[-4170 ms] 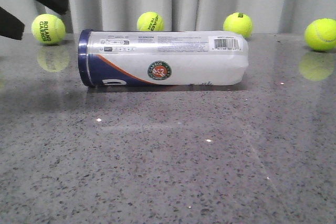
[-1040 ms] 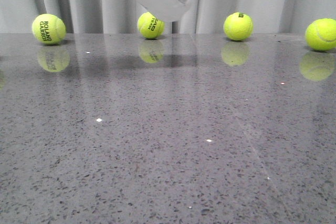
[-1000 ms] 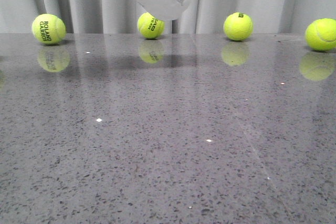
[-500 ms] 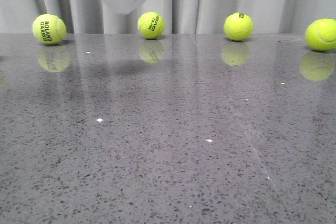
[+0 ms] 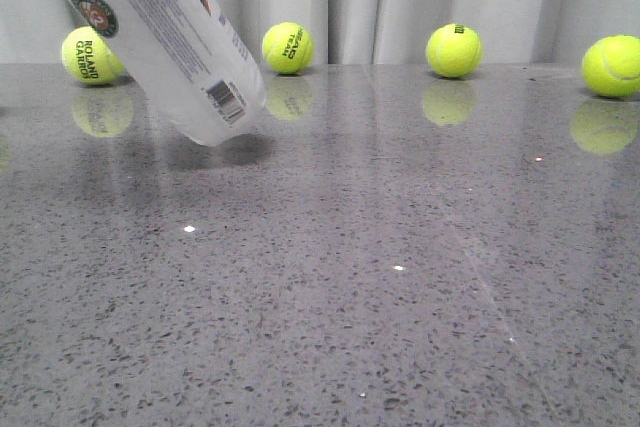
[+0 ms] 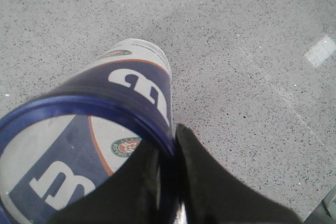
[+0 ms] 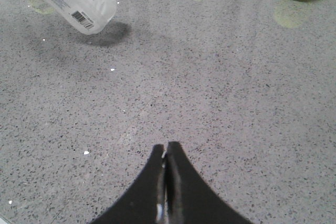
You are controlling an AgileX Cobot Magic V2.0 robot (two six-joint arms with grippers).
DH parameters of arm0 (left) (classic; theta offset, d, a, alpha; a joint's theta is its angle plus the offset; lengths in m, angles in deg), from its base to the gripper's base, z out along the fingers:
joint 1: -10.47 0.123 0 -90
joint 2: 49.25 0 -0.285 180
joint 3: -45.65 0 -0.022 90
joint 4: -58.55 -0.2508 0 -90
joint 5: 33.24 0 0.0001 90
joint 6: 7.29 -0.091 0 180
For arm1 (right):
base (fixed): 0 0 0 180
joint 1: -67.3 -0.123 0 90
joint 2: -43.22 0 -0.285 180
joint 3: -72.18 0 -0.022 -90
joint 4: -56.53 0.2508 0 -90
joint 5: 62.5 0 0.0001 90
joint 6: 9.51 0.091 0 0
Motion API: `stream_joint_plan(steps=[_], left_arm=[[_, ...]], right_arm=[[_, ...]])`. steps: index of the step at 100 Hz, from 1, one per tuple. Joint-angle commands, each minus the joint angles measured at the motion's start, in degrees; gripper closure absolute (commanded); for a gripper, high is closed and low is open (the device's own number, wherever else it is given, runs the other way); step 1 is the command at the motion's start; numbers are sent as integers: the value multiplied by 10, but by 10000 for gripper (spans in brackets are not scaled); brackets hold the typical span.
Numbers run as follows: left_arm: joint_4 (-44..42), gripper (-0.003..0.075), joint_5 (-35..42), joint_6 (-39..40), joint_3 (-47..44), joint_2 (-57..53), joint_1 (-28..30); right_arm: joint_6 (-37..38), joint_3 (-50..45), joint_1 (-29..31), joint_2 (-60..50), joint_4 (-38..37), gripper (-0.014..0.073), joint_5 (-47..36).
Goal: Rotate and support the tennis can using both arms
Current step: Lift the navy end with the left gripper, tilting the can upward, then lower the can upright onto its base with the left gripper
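Can (image 5: 150, 32): I see it tilted, base low and just above or touching the table (image 5: 400, 297), navy end up and out of the front view's top left. Emblem and barcode face the camera.
Left gripper (image 6: 165, 182): I read its two black fingers as pinching the can's navy rim, one finger inside the open mouth, one outside. The grip sits at the very edge of the can.
Left arm pose: the wrist camera looks down the length of the can toward the table, so I judge the arm is high and angled, carrying the can by its top end.
Balls: four lie along the back edge of the table; the leftmost ball (image 5: 88, 55) is partly hidden behind the can, the other three are well apart from it.
Right gripper (image 7: 166, 174): its fingers are pressed together and hold nothing. It hangs over bare table, well apart from the can.
Right arm pose: low and forward-pointing, with the can's base far ahead of it in its wrist view.
Step in hand: I judge it to be swinging the can toward upright.
Doing it well: I would pivot slowly about the base, since a rim pinch may slip, and I would spread the right fingers before bringing them to steady the can's side.
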Motion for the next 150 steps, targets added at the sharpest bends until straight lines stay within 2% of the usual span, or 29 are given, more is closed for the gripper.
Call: stream_joint_plan(steps=[1,10,37,44,85,124,150], left_arm=[[34,728,-7,5,14,-5,-6],[58,662,-7,2,14,9,-6],[68,386,-6,2,17,23,-6],[68,354,-6,2,19,23,-6],[80,349,-6,2,82,45,-10],[92,349,-6,2,133,89,-80],[105,349,-3,2,174,115,-81]], right_arm=[[-1,14,3,3,-4,661,-41],[-1,14,3,3,-4,661,-41],[-1,14,3,3,-4,661,-41],[-1,14,3,3,-4,661,-41],[-1,14,3,3,-4,661,-41],[-1,14,3,3,-4,661,-41],[-1,14,3,3,-4,661,-41]])
